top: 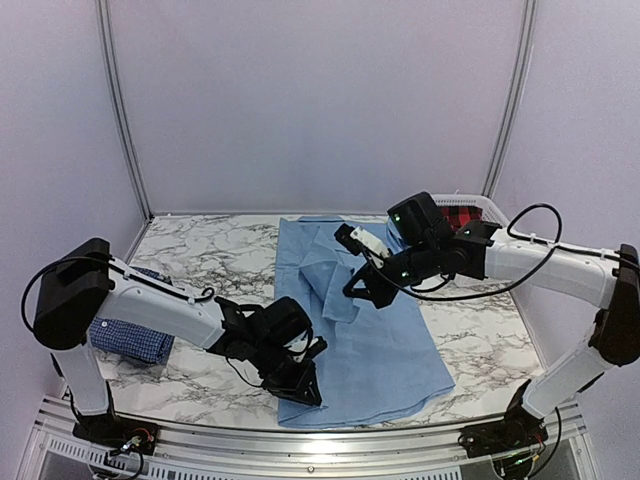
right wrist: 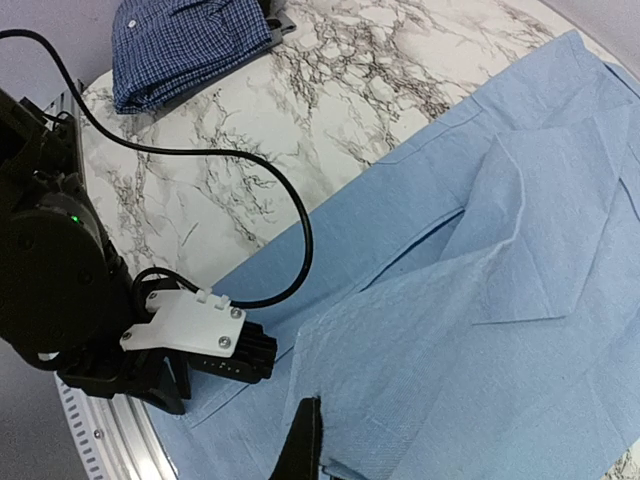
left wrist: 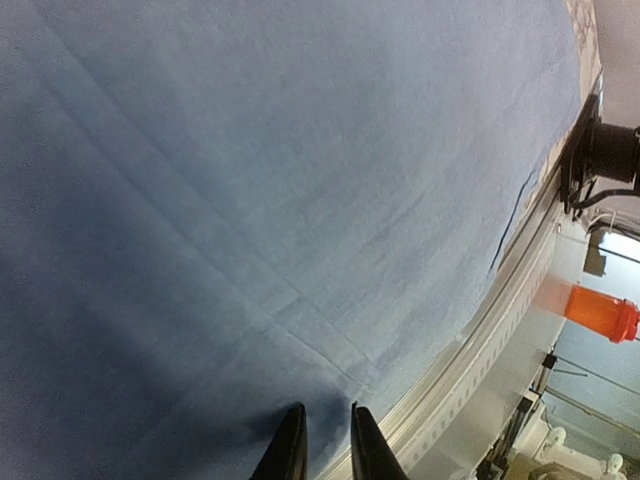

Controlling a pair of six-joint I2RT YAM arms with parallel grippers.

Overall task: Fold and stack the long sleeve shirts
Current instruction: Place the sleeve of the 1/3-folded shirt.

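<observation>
Jaws of the right gripper (top: 355, 292) pinch a raised fold of the light blue shirt (top: 390, 350), while the left gripper (top: 305, 390) has its jaws barely parted at that shirt's near hem, grip unclear, with the checked shirt (top: 130, 338) well to their left.

I'm looking down on a white marble table (top: 200, 250) with dark veining. At its far right corner sits a white basket (top: 480, 204) holding a red and black checked cloth (top: 462, 216). A ribbed metal rail (top: 350, 440) runs along the near edge. Pale grey wall panels (top: 320, 100) in metal posts (top: 122, 110) close off the far side. The left wrist view shows an orange object (left wrist: 598, 313) beyond the rail; I can't tell what it is.
</observation>
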